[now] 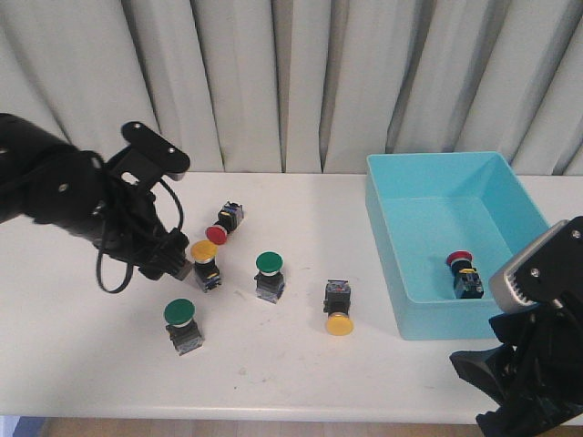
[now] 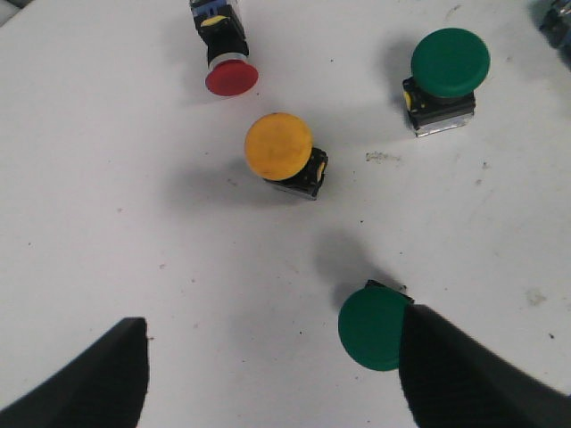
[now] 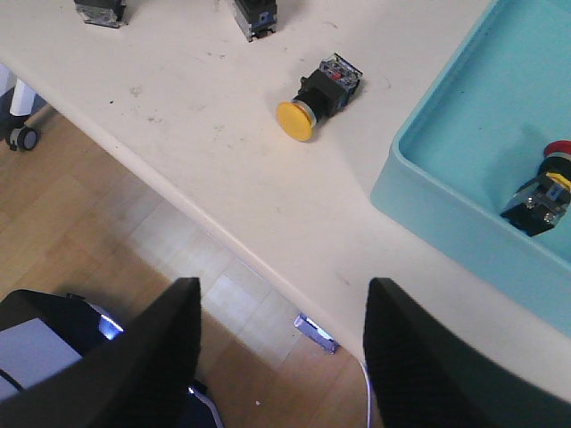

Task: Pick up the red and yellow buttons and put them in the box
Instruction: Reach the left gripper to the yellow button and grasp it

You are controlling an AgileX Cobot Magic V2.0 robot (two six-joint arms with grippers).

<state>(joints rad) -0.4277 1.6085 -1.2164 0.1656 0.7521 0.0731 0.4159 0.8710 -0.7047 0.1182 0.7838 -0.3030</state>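
The left gripper (image 1: pixel 178 264) hangs just beside the upright yellow button (image 1: pixel 205 261), its fingers (image 2: pixel 464 374) spread apart and holding nothing. In the left wrist view, that yellow button (image 2: pixel 284 153) sits ahead of the gap, while a green button (image 2: pixel 375 325) lies right against 1 finger.

The likely trouble: if the fingers drop as they stand, that finger lands on or shoves the green button, and closing could trap the wrong cap or knock it into the yellow button. The yellow button stands on a small black base and would probably tip if struck from the side. The red button (image 1: pixel 223 224), lying on its side just behind the yellow one, could also get nudged and roll.

The right gripper (image 3: pixel 281 357) hangs off the table (image 1: pixel 73 337) edge over the floor, near the front corner of the box (image 1: pixel 401 228), fingers apart and empty. A careless swing from there could clip the box wall.

Count: 2 yellow buttons on the table, the upright one and another (image 1: pixel 338 308) lying on its side between the upright one and the box; 2 red buttons, 1 on the table and 1 (image 1: pixel 465 273) already inside the box; 2 green buttons, the second (image 1: pixel 270 275) standing just beside the upright yellow one toward the box; 1 box.
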